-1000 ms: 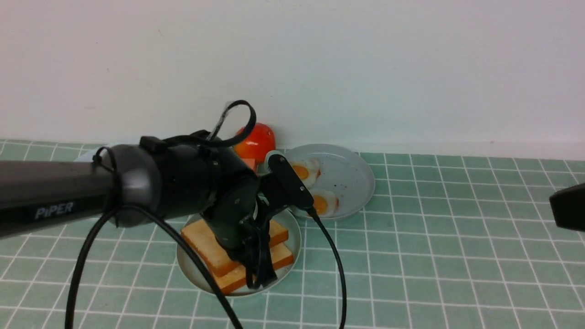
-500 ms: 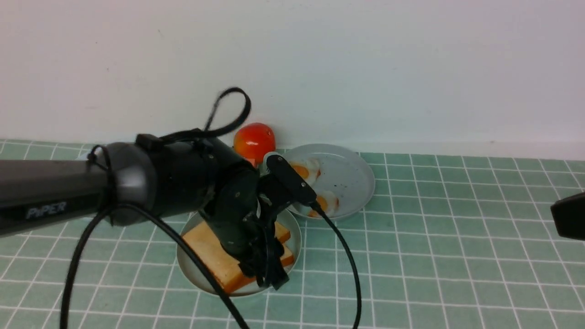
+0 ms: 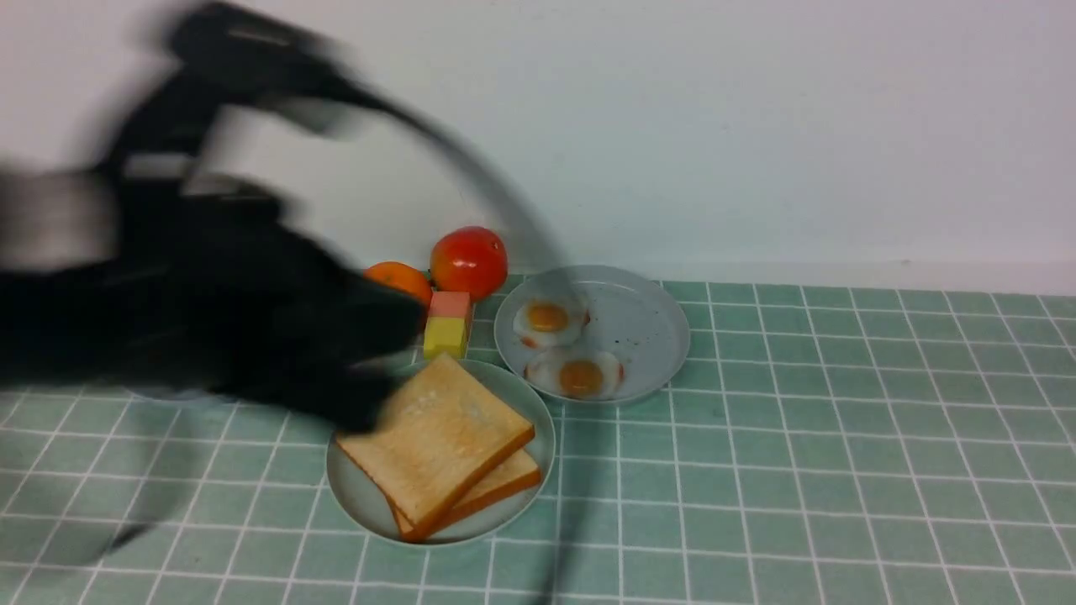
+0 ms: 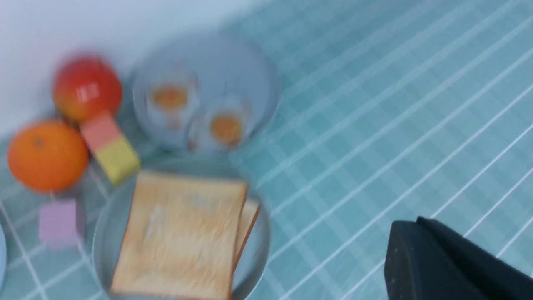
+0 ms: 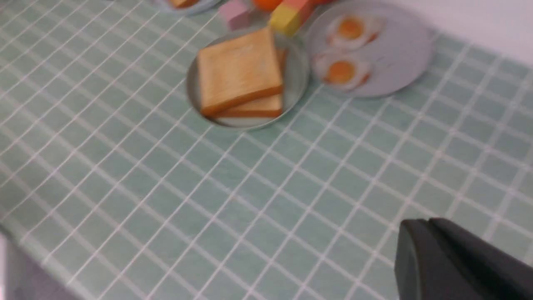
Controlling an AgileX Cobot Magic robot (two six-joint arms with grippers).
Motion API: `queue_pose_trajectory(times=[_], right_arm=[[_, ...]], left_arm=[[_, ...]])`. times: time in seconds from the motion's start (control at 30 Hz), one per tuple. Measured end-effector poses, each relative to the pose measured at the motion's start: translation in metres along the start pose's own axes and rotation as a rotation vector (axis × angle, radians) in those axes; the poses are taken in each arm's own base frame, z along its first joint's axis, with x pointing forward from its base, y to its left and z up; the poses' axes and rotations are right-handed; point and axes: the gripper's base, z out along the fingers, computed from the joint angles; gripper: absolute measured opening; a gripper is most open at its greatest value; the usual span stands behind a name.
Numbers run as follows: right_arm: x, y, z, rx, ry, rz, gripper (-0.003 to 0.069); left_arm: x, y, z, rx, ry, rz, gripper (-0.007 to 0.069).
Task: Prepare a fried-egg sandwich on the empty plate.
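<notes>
The left hand (image 3: 370,370), blurred, is raised beside the toast stack (image 3: 445,437), closed and empty. The right hand (image 5: 462,266) shows only partly; it is closed, and I see nothing in it. The stack sits on the mint-green plate (image 3: 521,504), upper slice overhanging the lower; open table (image 3: 841,470) lies right.

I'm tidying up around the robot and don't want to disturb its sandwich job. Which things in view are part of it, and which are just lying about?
Part of the job:
- stacked toast slices
- green plate under them

Just lying about:
- tomato
- orange
- pink-and-yellow block
- purple block
- grey plate with two fried eggs
</notes>
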Motion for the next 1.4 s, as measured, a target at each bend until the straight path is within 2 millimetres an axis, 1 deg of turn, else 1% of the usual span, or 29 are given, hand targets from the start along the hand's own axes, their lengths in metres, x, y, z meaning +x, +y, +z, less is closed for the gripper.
queue_pose_trajectory(times=[0.03,0.07,0.1,0.13,0.17,0.23,0.33,0.37,0.4,0.43,0.47,0.53,0.57,0.63,0.7,0.77,0.8,0.83,0.87,0.93,0.97,1.0,1.03,1.1,1.13,1.17,1.23,1.33,1.4], right_arm=[[0.004,0.001,-0.007,0.023,-0.018,0.001,0.0033],[0.012,0.002,-0.015,0.049,-0.048,0.010,0.0033],[0.019,0.002,-0.021,0.073,-0.067,0.023,0.0033],[0.022,0.001,-0.021,0.083,-0.067,0.033,0.0031],[0.035,0.001,-0.028,0.121,-0.099,0.068,0.0021],[0.051,-0.001,-0.030,0.166,-0.119,0.116,0.0003],[0.071,-0.005,-0.025,0.211,-0.147,0.197,-0.0003],[0.075,-0.006,-0.023,0.220,-0.154,0.215,-0.0003],[0.085,-0.009,-0.017,0.236,-0.170,0.262,-0.0003],[0.087,-0.010,-0.015,0.239,-0.175,0.273,-0.0003],[0.094,-0.013,-0.006,0.242,-0.190,0.312,-0.0003],[0.099,-0.016,0.004,0.243,-0.209,0.338,-0.0003],[0.104,-0.020,0.017,0.240,-0.238,0.357,-0.0003],[0.108,-0.024,0.030,0.235,-0.278,0.375,-0.0003],[0.115,-0.030,0.050,0.231,-0.338,0.388,-0.0001],[0.120,-0.034,0.063,0.227,-0.397,0.391,0.0001],[0.121,-0.034,0.064,0.227,-0.401,0.392,0.0001],[0.128,-0.037,0.075,0.227,-0.425,0.394,0.0002],[0.131,-0.038,0.077,0.228,-0.420,0.396,0.0002],[0.147,-0.041,0.092,0.233,-0.422,0.400,0.0003],[0.148,-0.042,0.093,0.233,-0.420,0.400,0.0003],[0.159,-0.043,0.100,0.238,-0.391,0.407,0.0004],[0.161,-0.043,0.101,0.239,-0.385,0.408,0.0003],[0.178,-0.044,0.110,0.248,-0.332,0.418,0.0005],[0.179,-0.044,0.111,0.248,-0.327,0.419,0.0005],[0.189,-0.045,0.116,0.253,-0.298,0.424,0.0006],[0.200,-0.045,0.121,0.260,-0.262,0.426,0.0007],[0.217,-0.047,0.124,0.297,-0.235,0.343,0.0002],[0.222,-0.047,0.120,0.328,-0.265,0.289,-0.0006]], left_arm=[[0.009,-0.002,-0.017,0.002,-0.070,-0.008,-0.0013],[0.028,-0.002,-0.032,0.001,-0.140,-0.018,-0.0013],[0.038,-0.002,-0.040,-0.002,-0.204,-0.025,-0.0013],[0.045,-0.002,-0.043,-0.004,-0.216,-0.025,-0.0013],[0.069,-0.001,-0.053,-0.019,-0.320,-0.033,-0.0013],[0.099,0.002,-0.054,-0.037,-0.395,-0.038,-0.0013],[0.134,0.007,-0.052,-0.060,-0.505,-0.068,-0.0013],[0.140,0.008,-0.051,-0.063,-0.524,-0.079,-0.0013],[0.154,0.009,-0.051,-0.062,-0.565,-0.119,-0.0013],[0.159,0.010,-0.049,-0.062,-0.568,-0.132,-0.0013],[0.167,0.011,-0.048,-0.058,-0.592,-0.168,-0.0013],[0.173,0.012,-0.048,-0.055,-0.606,-0.195,-0.0013],[0.178,0.013,-0.046,-0.054,-0.609,-0.216,-0.0013],[0.182,0.013,-0.044,-0.054,-0.599,-0.226,-0.0013],[0.188,0.013,-0.040,-0.053,-0.570,-0.233,-0.0013],[0.192,0.013,-0.038,-0.050,-0.541,-0.235,-0.0013],[0.192,0.013,-0.038,-0.050,-0.540,-0.235,-0.0013],[0.194,0.012,-0.037,-0.045,-0.517,-0.237,-0.0013],[0.194,0.012,-0.037,-0.045,-0.515,-0.237,-0.0013],[0.196,0.012,-0.035,-0.040,-0.489,-0.237,-0.0013],[0.196,0.012,-0.035,-0.040,-0.488,-0.237,-0.0013],[0.197,0.011,-0.035,-0.038,-0.480,-0.237,-0.0013],[0.197,0.011,-0.035,-0.038,-0.477,-0.237,-0.0013],[0.197,0.011,-0.035,-0.038,-0.477,-0.237,-0.0013],[0.197,0.011,-0.035,-0.038,-0.477,-0.237,-0.0013],[0.197,0.011,-0.035,-0.038,-0.477,-0.237,-0.0013],[0.197,0.011,-0.035,-0.038,-0.477,-0.237,-0.0013],[0.197,0.011,-0.035,-0.036,-0.471,-0.237,-0.0013],[0.197,0.011,-0.035,-0.036,-0.471,-0.237,-0.0013]])
